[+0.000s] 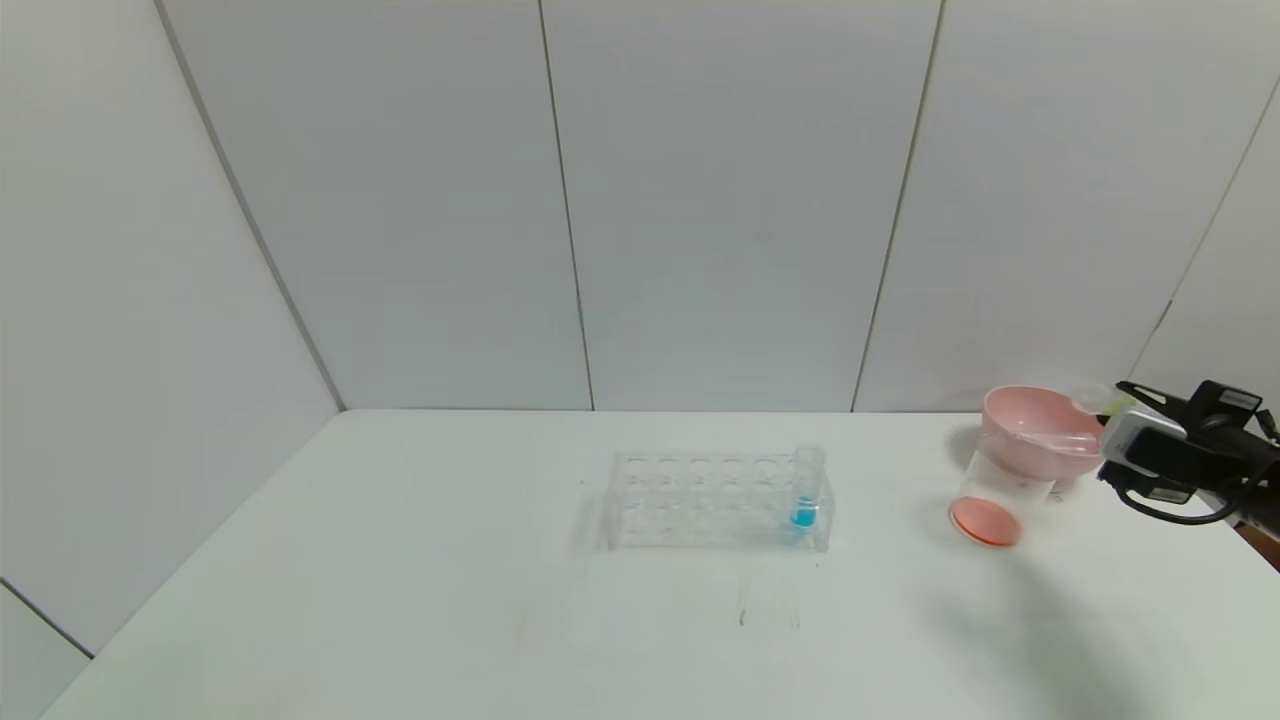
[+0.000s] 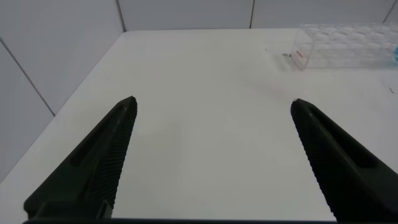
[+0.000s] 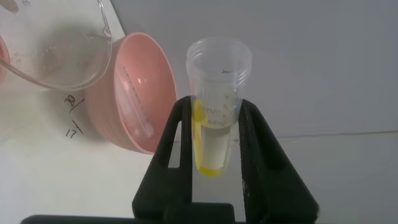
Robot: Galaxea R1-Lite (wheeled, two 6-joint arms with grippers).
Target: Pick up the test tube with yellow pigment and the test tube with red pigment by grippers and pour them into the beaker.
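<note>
Beside the pink funnel (image 1: 1040,430), the right hand (image 3: 214,134) grips the yellow tube (image 3: 216,106) (seemingly tipped sideways).

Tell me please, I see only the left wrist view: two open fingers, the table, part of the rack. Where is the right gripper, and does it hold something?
Observer: The right gripper is shut on the yellow tube, at the right side of the table, by the funnel.
Operator: Is the tube empty?
Observer: No, yellow liquid shows inside it.
Operator: And the beaker?
Observer: The beaker, under the funnel, has red-orange liquid at its bottom.
</note>
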